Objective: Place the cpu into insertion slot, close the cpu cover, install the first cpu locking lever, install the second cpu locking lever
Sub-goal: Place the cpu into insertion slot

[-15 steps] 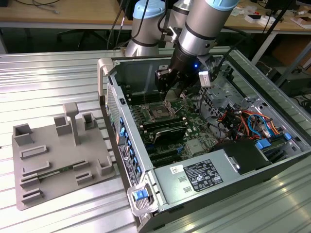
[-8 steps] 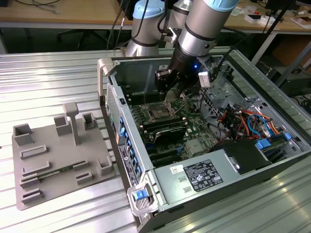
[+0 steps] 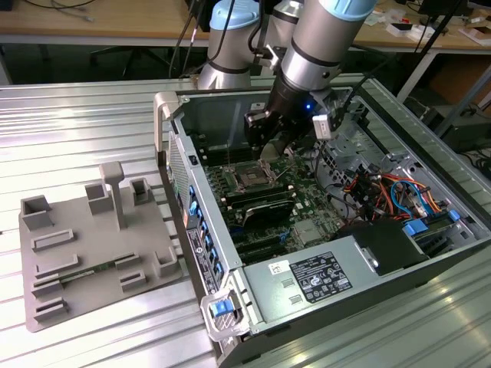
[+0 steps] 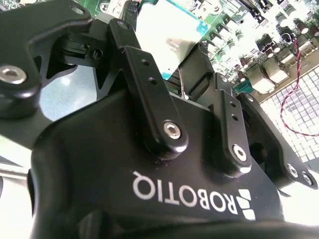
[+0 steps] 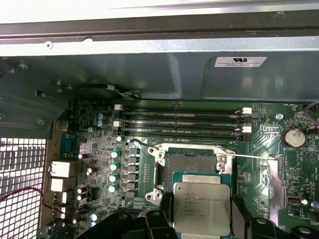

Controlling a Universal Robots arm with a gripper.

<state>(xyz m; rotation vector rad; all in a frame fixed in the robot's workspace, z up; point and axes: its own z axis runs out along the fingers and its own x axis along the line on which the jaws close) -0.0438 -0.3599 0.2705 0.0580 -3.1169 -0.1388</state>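
The claw [image 3: 267, 146] grips the cpu [image 5: 202, 206] by 2 edges, close over the open insertion slot [image 5: 192, 162], not yet seated; I'd worry a slight tilt or offset seats it crooked, harming the slot.

Silver-grey tubular arm [image 3: 326, 34] with pale blue joint caps [image 3: 230, 19] and black cables [image 3: 186, 34]; matte black pincer [image 4: 160, 42] bearing silver screws [image 4: 172, 130], white lettering [image 4: 184, 194] and jointed fingers [image 4: 149, 84].

Smooth, matt silvery metal tops the cpu [image 5: 202, 206]; the circuit board [image 5: 259, 139] gleams glossy green, the case [image 5: 149, 74] is dull grey sheet metal.
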